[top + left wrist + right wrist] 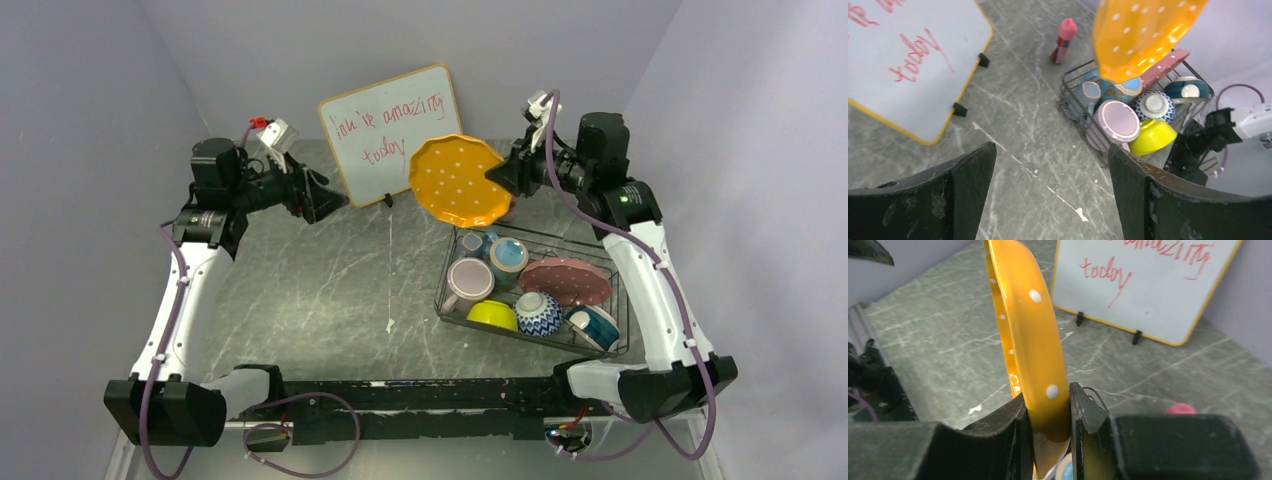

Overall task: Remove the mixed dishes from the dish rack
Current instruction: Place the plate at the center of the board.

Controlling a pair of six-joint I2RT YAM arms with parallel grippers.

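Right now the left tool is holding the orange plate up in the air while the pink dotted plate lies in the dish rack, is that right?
Not quite. The right tool holds the orange plate up, shut on its rim in the right wrist view; the left tool is open and empty. The pink dotted plate does lie in the dish rack.
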